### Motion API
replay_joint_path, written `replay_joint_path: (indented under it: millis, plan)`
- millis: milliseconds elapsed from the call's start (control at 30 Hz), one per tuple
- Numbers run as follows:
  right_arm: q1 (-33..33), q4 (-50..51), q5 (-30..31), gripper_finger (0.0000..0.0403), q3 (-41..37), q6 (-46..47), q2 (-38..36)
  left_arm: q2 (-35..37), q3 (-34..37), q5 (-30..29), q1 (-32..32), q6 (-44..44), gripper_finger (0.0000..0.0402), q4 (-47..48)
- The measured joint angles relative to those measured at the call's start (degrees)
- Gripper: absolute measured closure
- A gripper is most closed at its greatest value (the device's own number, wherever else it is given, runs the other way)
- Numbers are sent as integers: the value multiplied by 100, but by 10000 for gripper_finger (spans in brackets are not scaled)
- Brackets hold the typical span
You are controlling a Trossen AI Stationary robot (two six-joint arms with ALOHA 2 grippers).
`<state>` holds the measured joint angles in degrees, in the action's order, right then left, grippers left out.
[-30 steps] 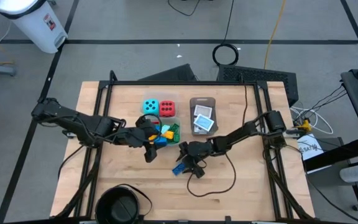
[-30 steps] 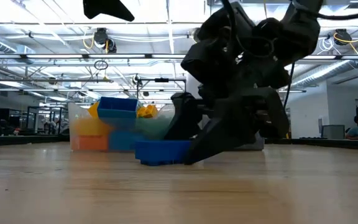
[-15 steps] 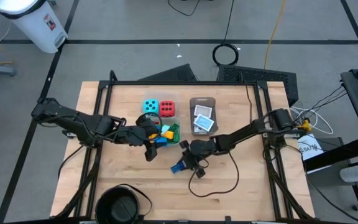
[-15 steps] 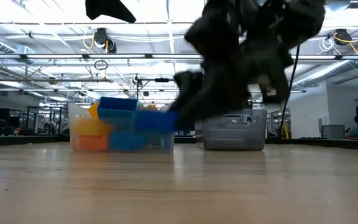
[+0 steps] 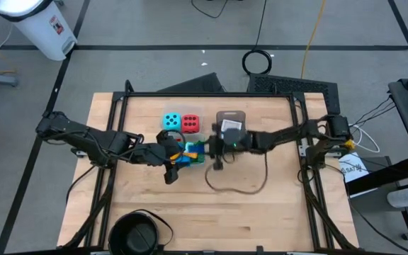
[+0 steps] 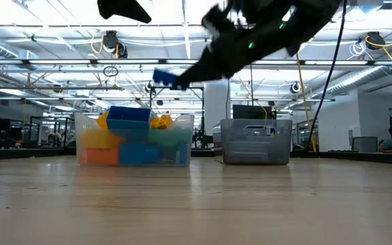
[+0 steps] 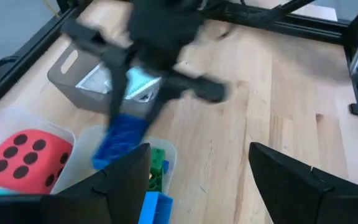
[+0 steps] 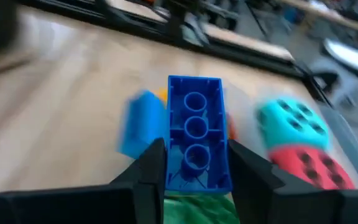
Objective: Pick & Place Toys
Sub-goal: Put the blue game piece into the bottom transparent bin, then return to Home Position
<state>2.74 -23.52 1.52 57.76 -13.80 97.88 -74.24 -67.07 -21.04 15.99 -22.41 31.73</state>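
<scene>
My right gripper is shut on a blue brick, high above the clear tub of coloured bricks. The brick also shows in the right wrist view and the left wrist view. My left gripper is open and empty, hovering by the tub's near-left side. The teal die and the red die sit just beyond the tub. White cards lie in the grey tray. My right gripper pinches the blue brick by its two long sides between its two fingers, at the end nearest the wrist. The fingers come from the table's right, slanting slightly down. The brick sticks out beyond the fingertips, its hollow underside toward the wrist camera, lifted clear above the tub.
A round black bowl stands at the near edge, left of centre. A loose cable loops over the table near the middle. Bare wood lies at the near right.
My right gripper has lifted the blue brick off the table and carried it up and toward the far edge, to above the brick tub. The brick, which lay on the wood, now hangs clear in the air. My left gripper has kept still.
</scene>
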Motion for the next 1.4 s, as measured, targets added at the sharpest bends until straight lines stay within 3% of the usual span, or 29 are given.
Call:
replay_joint_path:
  millis: [133, 400, 567, 833, 1000, 1200, 1400]
  plan:
    - [397, 44, -7, 285, -7, 566, 299, 0, 0, -2, 0, 248, 128, -117]
    - [305, 153, -24, 88, -7, 832, 210, 0, 0, -19, -2, 522, 128, -287]
    - [57, 1192, -11, 14, -3, 562, -517, 247, 2, 27, 16, 693, 128, -62]
    - [-68, 4696, -7, 23, 4, 546, -2862, 2303, 41, -115, 241, 1560, 128, 881]
    - [-72, 6343, 7, 20, -61, 1493, -4457, 3645, 834, -625, 306, 1775, 128, 764]
    - [-72, 5483, 14, 19, -1332, 2516, -6298, 5032, 2845, -1513, 304, 1584, 128, -786]
    - [-72, 3946, -22, 18, -2901, 3004, -7704, 5644, 4587, -1503, 302, 1755, 128, -2386]
